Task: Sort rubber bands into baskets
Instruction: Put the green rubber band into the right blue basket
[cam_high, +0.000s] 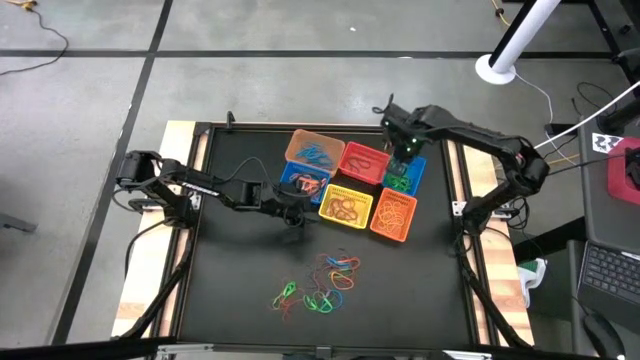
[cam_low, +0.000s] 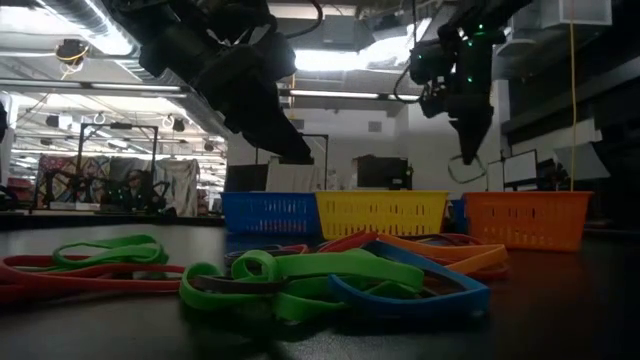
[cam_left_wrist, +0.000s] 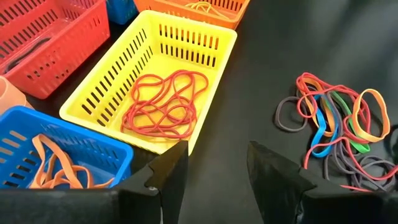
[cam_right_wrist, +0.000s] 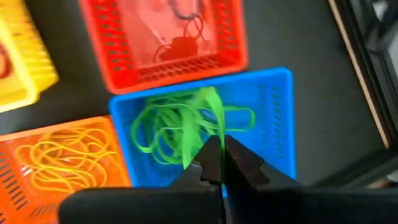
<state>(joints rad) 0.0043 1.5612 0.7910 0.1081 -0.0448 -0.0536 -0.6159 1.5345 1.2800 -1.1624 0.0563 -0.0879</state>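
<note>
Six baskets stand clustered at the table's middle: tan-orange (cam_high: 300, 140), red (cam_high: 345, 172), blue (cam_high: 288, 176), yellow (cam_high: 326, 212), orange (cam_high: 408, 226) and a second blue one (cam_high: 418, 172) that holds green bands. Loose rubber bands (cam_high: 320, 282) lie in a pile on the table nearer the front. My right gripper (cam_right_wrist: 221, 149) hangs over the second blue basket (cam_right_wrist: 273, 93), shut on a green rubber band (cam_right_wrist: 208, 115). My left gripper (cam_left_wrist: 217, 177) stands open beside the yellow basket (cam_left_wrist: 231, 38), with nothing between its fingers. My right gripper pinches a green rubber band (cam_right_wrist: 211, 127) between its two fingertips, coming from above and pointing down. The band hangs below the fingers as a slack loop (cam_low: 468, 172), clear above the blue basket and its green bands.
The yellow basket holds red bands (cam_left_wrist: 165, 102), the near blue one orange bands (cam_left_wrist: 59, 168), the orange one yellow bands (cam_right_wrist: 68, 155). The loose pile (cam_left_wrist: 336, 124) lies beside my left gripper. Bare black tabletop lies around the pile, bounded by the table's raised rim (cam_high: 470, 280).
</note>
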